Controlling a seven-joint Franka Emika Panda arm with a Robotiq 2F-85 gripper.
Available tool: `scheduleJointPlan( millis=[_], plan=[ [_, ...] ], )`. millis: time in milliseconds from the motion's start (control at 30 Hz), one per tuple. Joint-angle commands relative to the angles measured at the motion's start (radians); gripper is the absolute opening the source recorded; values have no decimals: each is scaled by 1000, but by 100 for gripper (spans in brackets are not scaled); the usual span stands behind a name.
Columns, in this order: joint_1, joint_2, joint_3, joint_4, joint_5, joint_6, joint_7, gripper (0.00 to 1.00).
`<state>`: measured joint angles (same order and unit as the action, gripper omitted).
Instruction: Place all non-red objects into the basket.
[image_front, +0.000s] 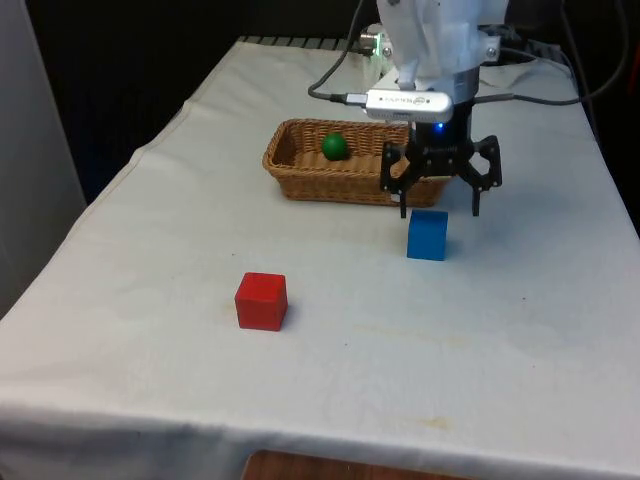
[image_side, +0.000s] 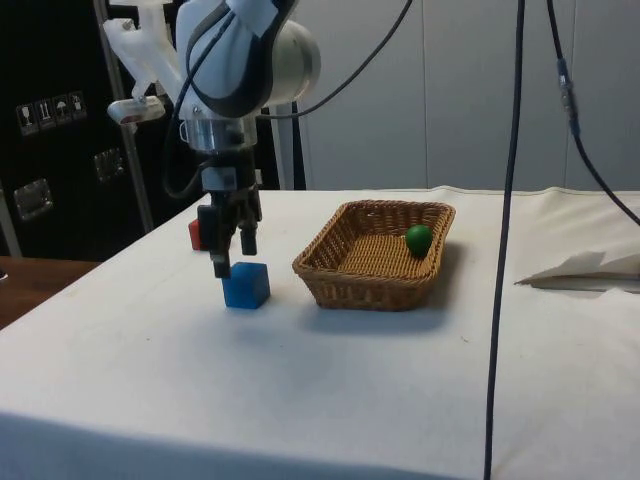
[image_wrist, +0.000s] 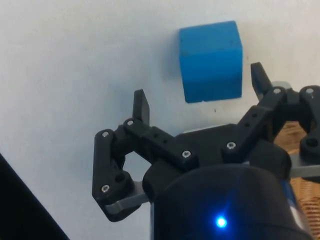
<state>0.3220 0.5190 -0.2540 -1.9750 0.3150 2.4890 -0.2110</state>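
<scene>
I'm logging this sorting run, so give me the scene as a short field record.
gripper: open, above the blue cube, not touching it
blue cube: on the cloth beside the basket, outside it
green ball: inside the basket
basket: wicker, on the table
red cube: on the cloth, apart from the rest

A black gripper (image_front: 440, 205) hangs from a white arm (image_side: 245, 60) over a white tablecloth (image_front: 330, 370). Just below the gripper's fingertips sits a bright blue cube (image_front: 427, 235). Beside the gripper stands a tan, woven wicker basket (image_front: 300, 165) with a ribbed weave, holding a green ball (image_front: 335, 146). Further from the gripper, on the side away from the basket, lies a plain red cube (image_front: 261, 301).
</scene>
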Motion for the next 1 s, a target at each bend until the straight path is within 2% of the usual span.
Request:
scheduleJointPlan(
  millis=[0,33,67,267,800,967],
  plan=[
    [-1,20,1,22,2,-10,12,100],
    [0,7,0,8,0,0,6,100],
    [-1,35,0,39,1,-13,17,100],
    [0,70,-7,83,-1,-36,26,100],
    [-4,125,-8,96,1,-42,30,100],
    [-5,124,-9,96,1,-42,27,100]
  ],
)
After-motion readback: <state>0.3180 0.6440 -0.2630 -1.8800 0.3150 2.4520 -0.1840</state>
